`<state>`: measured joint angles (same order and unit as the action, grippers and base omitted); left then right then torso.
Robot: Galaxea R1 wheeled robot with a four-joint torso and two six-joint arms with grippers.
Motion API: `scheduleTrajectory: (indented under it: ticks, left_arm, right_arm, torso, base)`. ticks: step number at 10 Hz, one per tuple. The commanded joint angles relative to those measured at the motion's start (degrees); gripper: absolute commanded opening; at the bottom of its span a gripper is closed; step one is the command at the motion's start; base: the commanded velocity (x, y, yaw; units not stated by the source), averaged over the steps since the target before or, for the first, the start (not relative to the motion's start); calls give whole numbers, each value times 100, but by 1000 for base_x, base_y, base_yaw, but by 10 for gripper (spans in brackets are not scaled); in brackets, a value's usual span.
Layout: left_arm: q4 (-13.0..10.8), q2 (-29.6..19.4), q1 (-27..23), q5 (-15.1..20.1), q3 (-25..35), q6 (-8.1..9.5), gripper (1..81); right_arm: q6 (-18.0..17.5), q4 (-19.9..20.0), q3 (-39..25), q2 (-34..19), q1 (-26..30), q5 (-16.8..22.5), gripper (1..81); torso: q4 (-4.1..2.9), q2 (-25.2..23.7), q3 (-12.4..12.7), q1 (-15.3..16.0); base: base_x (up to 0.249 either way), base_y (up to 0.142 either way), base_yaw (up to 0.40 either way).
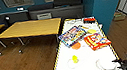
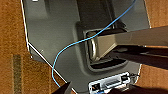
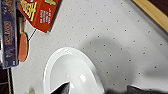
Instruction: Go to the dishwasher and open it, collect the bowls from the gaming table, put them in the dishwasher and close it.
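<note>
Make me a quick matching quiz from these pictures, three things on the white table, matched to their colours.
Things:
1. bowl by the right gripper
2. box near the table's right edge
3. small object in the second bowl

Colours:
A. yellow
B. white
C. red

Pairs: 1-B, 2-C, 3-A

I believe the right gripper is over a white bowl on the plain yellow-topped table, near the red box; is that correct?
Not quite: the white bowl sits on the white-topped gaming table with the yellow edge, as the head view shows. The right gripper is over it, and the red box lies nearby.
</note>
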<state>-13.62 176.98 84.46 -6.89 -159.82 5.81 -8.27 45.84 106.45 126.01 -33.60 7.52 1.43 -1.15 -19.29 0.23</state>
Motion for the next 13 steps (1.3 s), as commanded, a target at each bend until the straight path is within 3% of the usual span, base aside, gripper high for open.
scheduleTrajectory:
  ticks: [1, 9, 10, 13]
  left_arm:
    - [52, 13, -21, 355, -6, -19, 811]
    - [140, -31, -21, 364, -6, -19, 811]
    - [140, -31, -21, 364, -6, -19, 811]
    - [140, -31, -21, 364, 12, -19, 811]
  right_arm:
    - [-140, 83, 217, -39, 700, 285, 811]
    - [-290, 83, 982, 788, 692, 303, 811]
    - [-298, 83, 1017, 814, 648, 311, 10]
    - [-404, 101, 648, 348, 674, 382, 10]
  torso:
    - [0, 0, 0, 0]
    - [0, 2, 0, 2]
    - [0, 2, 0, 2]
    - [0, 2, 0, 2]
  base:
    - [0, 0, 0]
    - [0, 0, 0]
    - [0, 0, 0]
    - [0, 0, 0]
